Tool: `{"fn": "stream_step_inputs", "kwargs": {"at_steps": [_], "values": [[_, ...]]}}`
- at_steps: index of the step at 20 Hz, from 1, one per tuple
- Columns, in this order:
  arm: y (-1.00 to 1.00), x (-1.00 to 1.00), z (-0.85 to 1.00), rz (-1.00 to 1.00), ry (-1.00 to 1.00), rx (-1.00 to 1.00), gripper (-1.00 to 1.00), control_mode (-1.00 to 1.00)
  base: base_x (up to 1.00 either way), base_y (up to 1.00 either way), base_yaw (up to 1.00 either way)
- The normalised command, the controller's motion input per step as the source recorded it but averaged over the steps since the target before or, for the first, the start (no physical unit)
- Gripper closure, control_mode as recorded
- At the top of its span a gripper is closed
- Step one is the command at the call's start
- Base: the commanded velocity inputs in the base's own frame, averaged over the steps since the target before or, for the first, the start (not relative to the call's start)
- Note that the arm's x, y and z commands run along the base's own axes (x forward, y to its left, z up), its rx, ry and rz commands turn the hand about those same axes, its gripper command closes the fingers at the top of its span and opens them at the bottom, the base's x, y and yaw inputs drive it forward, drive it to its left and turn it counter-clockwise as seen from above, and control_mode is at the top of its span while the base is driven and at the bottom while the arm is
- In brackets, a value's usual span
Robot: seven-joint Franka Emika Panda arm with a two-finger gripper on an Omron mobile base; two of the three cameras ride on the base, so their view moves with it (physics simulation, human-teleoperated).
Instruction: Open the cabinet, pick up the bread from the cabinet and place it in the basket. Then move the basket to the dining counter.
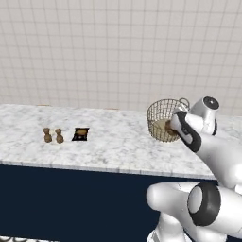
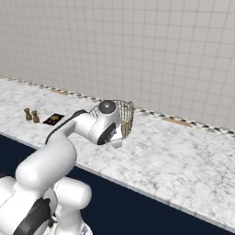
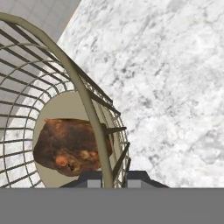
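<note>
The claw (image 3: 113, 177) is clenched on the rim of the basket (image 1: 163, 118), one finger on each side of the wire. The bread (image 3: 70, 146) lies on the basket floor. The basket rests on the marble counter (image 1: 118, 146), well apart from two small brown shakers (image 1: 53, 135) and a dark packet (image 1: 81, 134).
</note>
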Motion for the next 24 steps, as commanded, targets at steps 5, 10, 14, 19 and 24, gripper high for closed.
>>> {"fn": "stream_step_inputs", "kwargs": {"at_steps": [5, 10, 14, 19, 24], "values": [[-0.07, 0.69, -0.58, 0.00, 0.07, 0.00, 1.00, -1.00, 0.00, 0.00, 0.00], [0.00, 0.23, -0.49, 0.00, 0.14, 0.00, 1.00, -1.00, 0.00, 0.00, 0.00], [0.00, 0.13, -0.52, 0.00, 0.13, 0.00, -1.00, -1.00, 0.00, 0.00, 0.00], [0.00, 0.14, -0.46, 0.00, 0.11, -0.01, -1.00, -1.00, 0.00, 0.00, 0.00], [0.00, -0.24, 0.33, 0.07, -0.07, 0.00, -1.00, -1.00, 0.00, 0.00, 0.00]]}}
